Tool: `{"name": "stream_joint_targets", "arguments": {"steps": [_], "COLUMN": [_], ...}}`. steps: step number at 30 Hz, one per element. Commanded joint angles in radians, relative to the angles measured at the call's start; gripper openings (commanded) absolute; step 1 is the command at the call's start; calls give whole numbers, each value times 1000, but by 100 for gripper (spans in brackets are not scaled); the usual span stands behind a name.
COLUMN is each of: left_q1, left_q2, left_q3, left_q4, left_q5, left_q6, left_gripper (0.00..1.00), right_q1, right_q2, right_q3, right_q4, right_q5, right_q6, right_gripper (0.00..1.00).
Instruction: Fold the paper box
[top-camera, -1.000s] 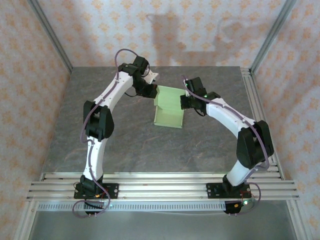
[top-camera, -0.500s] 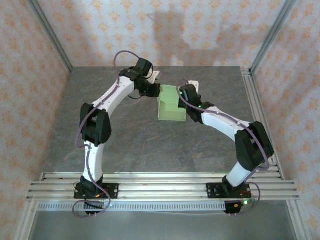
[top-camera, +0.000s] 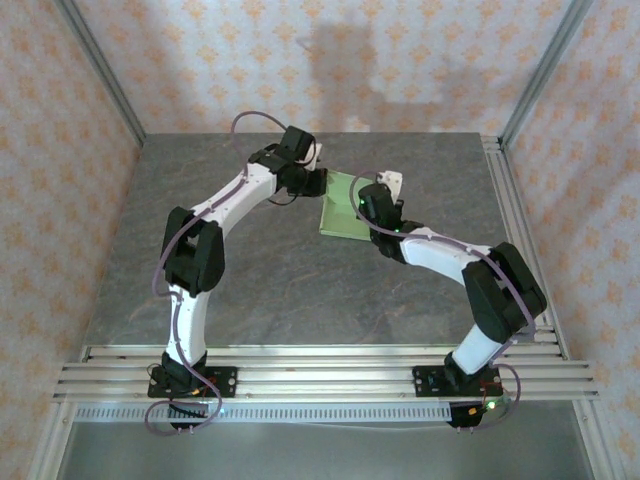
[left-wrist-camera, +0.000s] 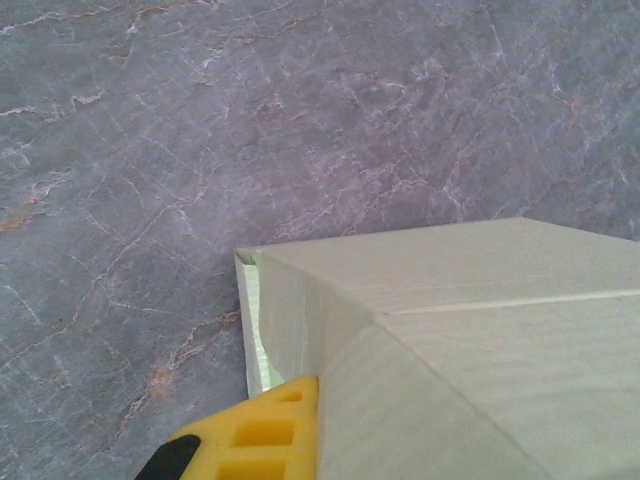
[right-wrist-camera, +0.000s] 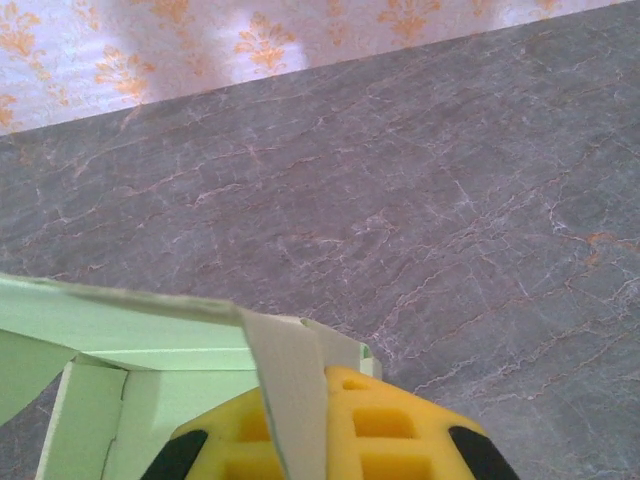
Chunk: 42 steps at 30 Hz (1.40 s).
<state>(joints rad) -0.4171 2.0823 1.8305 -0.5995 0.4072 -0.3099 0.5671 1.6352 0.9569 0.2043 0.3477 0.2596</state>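
Note:
The pale green paper box (top-camera: 343, 212) lies on the grey marble table (top-camera: 250, 270), towards the back, held between both arms. My left gripper (top-camera: 318, 184) is at its far left corner, shut on a side wall. In the left wrist view one yellow finger (left-wrist-camera: 262, 432) presses the box (left-wrist-camera: 470, 340), and the card hides the other finger. My right gripper (top-camera: 367, 206) is at the box's right edge. It is shut on a thin card flap (right-wrist-camera: 290, 380) that stands between its two yellow fingers (right-wrist-camera: 400, 425), with the box's open inside (right-wrist-camera: 150, 385) to the left.
Aluminium rails (top-camera: 320, 365) run along the near edge and the right side (top-camera: 520, 220) of the table. Patterned walls (top-camera: 400, 60) close in the back and sides. Bare marble stretches in front of and to the left of the box.
Both grippers have moved only a little. The box between them has gone from a taller open shape to a lower one.

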Motion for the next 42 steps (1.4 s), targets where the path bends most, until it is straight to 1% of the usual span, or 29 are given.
{"name": "stream_joint_targets", "arguments": {"steps": [1,9,25,37,42], "left_q1": [-6,-26,-63,-72,-72], "left_q2": [-59,-79,-111,-134,-148], "left_q3": [-35,-107,-244,-322,-367], "left_q4": [48,126,319,369,396], "left_q5": [-70,-112,-129,-134,-134], "left_q6": [-76,-133,-156,-172,-173], "left_gripper": [0,0,0,0,0], "right_q1": [5,18,42,47,69], "right_q2": [7,23,92,125,154], "right_q3": [-24,-89,-207,-251,-253], "right_q4": [140,259,543,603,626], "right_q5": [53,57,59,91,103], "right_q6": [18,-16,-84,-34,-45], "right_gripper": [0,0,0,0,0]}}
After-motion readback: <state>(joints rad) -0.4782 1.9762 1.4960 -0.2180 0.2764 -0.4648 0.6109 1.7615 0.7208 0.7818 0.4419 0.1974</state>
